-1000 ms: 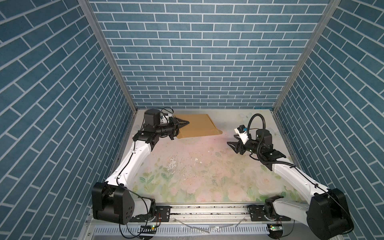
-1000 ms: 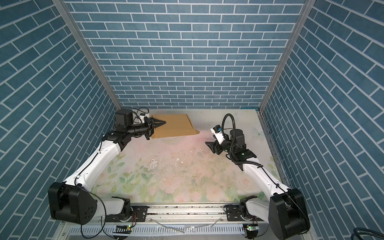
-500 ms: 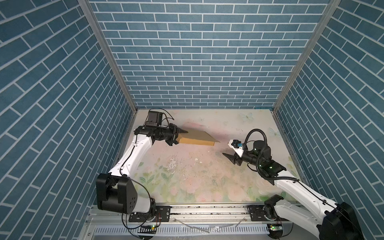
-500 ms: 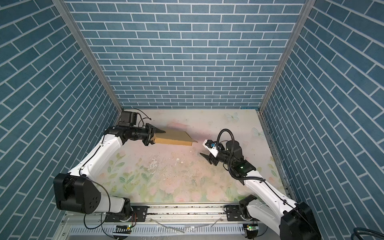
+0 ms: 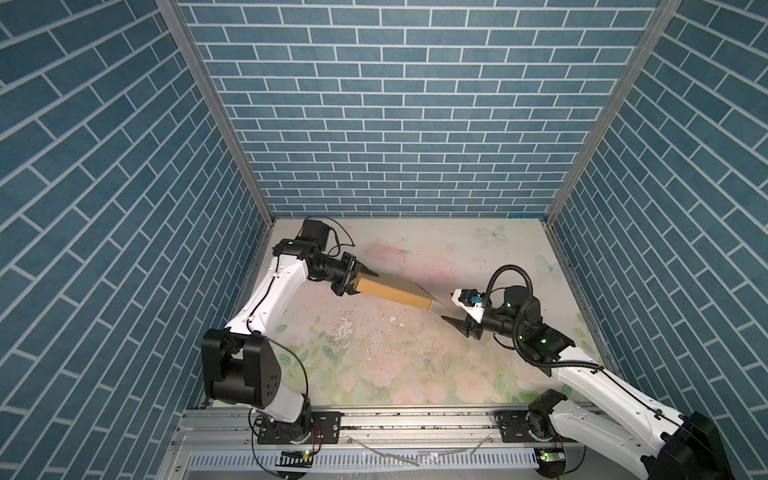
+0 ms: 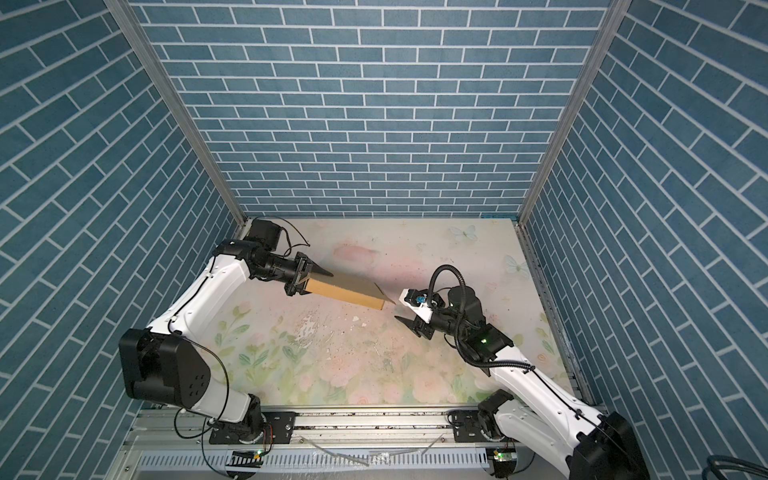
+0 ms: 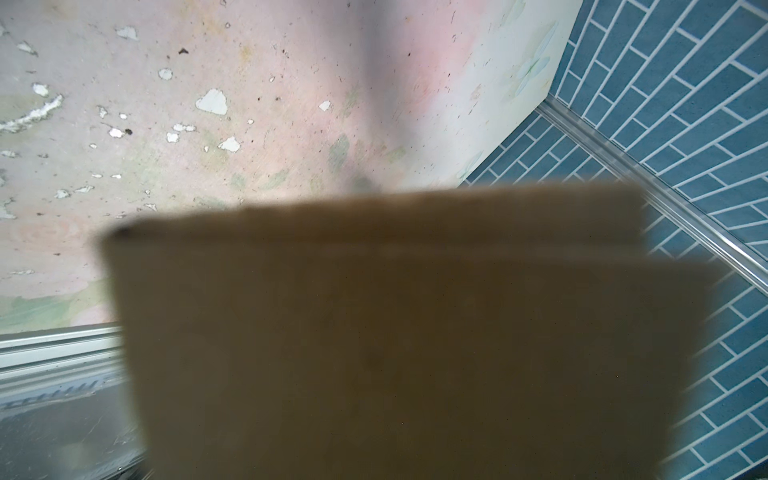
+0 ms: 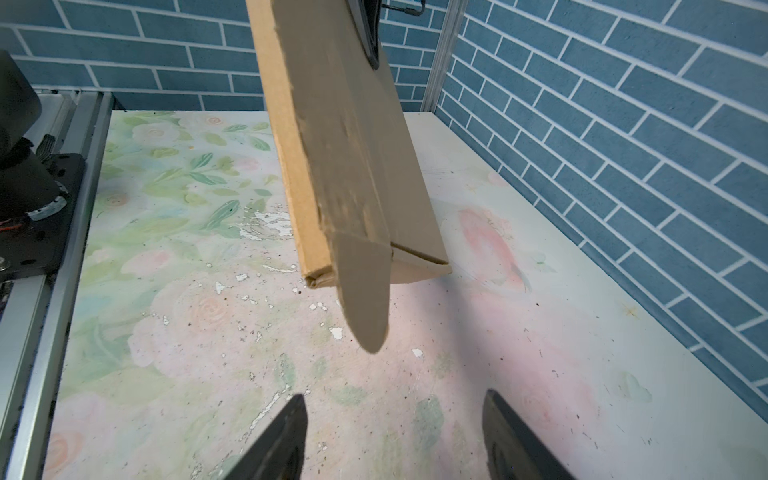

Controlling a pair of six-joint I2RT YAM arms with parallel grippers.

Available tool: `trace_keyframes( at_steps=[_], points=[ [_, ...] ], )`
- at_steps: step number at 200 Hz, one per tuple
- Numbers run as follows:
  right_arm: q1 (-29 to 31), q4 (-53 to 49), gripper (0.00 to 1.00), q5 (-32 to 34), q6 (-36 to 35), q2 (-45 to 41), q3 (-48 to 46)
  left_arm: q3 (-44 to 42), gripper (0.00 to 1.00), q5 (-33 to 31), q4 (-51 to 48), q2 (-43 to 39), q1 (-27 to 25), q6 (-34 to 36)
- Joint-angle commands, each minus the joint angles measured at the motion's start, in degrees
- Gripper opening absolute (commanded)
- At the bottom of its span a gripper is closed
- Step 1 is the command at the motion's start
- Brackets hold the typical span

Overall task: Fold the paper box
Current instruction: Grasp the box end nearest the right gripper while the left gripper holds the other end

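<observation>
The paper box is a flat, shallow brown cardboard box held off the table, tilted with its long edge facing forward. My left gripper is shut on its left end. In the left wrist view the paper box fills the lower picture and hides the jaws. My right gripper stands open just off the box's right end, touching nothing. The right wrist view shows the paper box end-on, with a rounded tab hanging from it ahead of the right gripper.
The table has a flowered mat with white scuffed patches. Blue brick walls close in the back and both sides. An aluminium rail with both arm bases runs along the front edge.
The left arm has lowered the held box a little and carried it forward toward the middle, tilting it on edge. The right gripper has shifted forward and left, staying open.
</observation>
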Motion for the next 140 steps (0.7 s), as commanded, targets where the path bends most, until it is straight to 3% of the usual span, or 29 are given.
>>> trace_keyframes(
  at_steps=[1, 54, 140],
  points=[
    [1.0, 0.9, 0.67, -1.5, -2.9, 1.1, -0.5, 2.0, 0.17, 2.2, -3.6, 1.4, 0.5, 2.8],
    [3.6, 10.8, 0.66, -2.7, 0.0, 3.1, -2.7, -2.0, 0.15, 3.8, 1.3, 1.7, 0.5, -0.7],
    [6.6, 22.9, 0.67, -2.3, 1.7, 11.0, -3.0, -0.9, 0.11, 5.0, -2.4, 3.6, 0.3, 1.7]
  ],
)
